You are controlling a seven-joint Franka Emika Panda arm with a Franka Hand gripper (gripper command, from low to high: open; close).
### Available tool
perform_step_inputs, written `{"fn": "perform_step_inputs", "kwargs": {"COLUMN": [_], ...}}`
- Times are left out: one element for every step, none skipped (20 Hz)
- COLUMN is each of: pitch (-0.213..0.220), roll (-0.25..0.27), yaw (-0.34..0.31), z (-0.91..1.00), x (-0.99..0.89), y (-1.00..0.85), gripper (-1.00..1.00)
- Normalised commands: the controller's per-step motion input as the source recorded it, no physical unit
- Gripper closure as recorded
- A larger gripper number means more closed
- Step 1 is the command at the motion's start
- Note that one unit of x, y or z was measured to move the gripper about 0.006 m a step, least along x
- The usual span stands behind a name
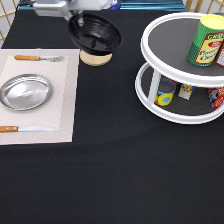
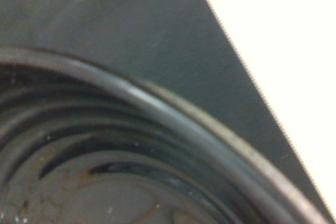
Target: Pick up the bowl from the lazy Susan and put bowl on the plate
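Note:
The glossy black bowl [image 1: 95,33] hangs tilted in the air at the exterior view's top centre, just above a round wooden coaster [image 1: 96,58]. My gripper [image 1: 77,21] is shut on the bowl's rim on the side toward the exterior view's left. The wrist view shows the bowl's ribbed inner walls [image 2: 112,165] from close by. The silver plate [image 1: 26,91] lies empty on a pale placemat [image 1: 62,100] at the exterior view's left. The two-tier white lazy Susan [image 1: 165,114] stands at the exterior view's right, well apart from the bowl.
A fork [image 1: 40,58] and a knife [image 1: 25,129] lie on the placemat either side of the plate. A green can [image 1: 206,40] stands on the lazy Susan's top tier; a yellow and blue cup [image 1: 165,92] and small packets are on its lower tier. A black cloth [image 1: 110,170] covers the table.

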Motion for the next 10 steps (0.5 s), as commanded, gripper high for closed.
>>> {"fn": "perform_step_inputs", "kwargs": {"pitch": [0.012,0.018,0.018,0.019,0.02,0.018,0.021,0.024,0.02,0.018], "roll": [0.0,0.0,0.0,0.0,0.0,0.0,0.0,0.0,0.0,0.0], "yaw": [-0.034,-0.043,-0.044,-0.04,-0.038,-0.04,-0.047,-0.063,-0.09,-0.106], "z": [-0.34,-0.33,-0.32,-0.33,-0.35,-0.35,-0.34,-0.33,-0.33,-0.34], "x": [0.08,0.07,0.06,0.06,0.04,0.03,0.01,0.0,0.0,0.0], "y": [-0.95,-0.93,-0.93,-0.93,-0.93,-0.93,-0.91,-0.87,-0.81,-0.77], "gripper": [1.0,1.0,1.0,1.0,1.0,1.0,1.0,1.0,1.0,1.0]}}
